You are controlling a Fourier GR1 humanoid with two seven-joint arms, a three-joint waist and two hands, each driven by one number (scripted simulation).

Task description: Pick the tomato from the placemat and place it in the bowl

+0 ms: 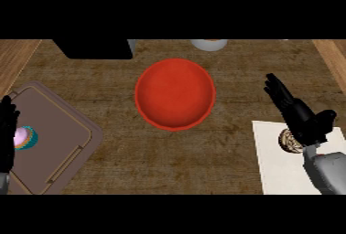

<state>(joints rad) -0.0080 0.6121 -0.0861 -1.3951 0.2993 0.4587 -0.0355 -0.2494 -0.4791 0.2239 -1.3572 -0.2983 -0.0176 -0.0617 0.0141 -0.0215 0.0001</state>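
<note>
The red bowl [175,94] sits mid-worktop [115,155], with bare brown surface all round its rim. To the bowl's right and nearer the robot lies the white placemat [283,173], running off the view's right edge. On it a round, brownish, patterned thing [291,140] shows partly behind the right hand [300,119]; whether it is the tomato I cannot tell. The right hand hovers there, fingers straight and wide, holding nothing. Left of the bowl, a brown tray [57,137] carries a pink and teal item [25,138]. The left hand [7,132] rests at the left edge, fingers straight. No writing is readable.
</note>
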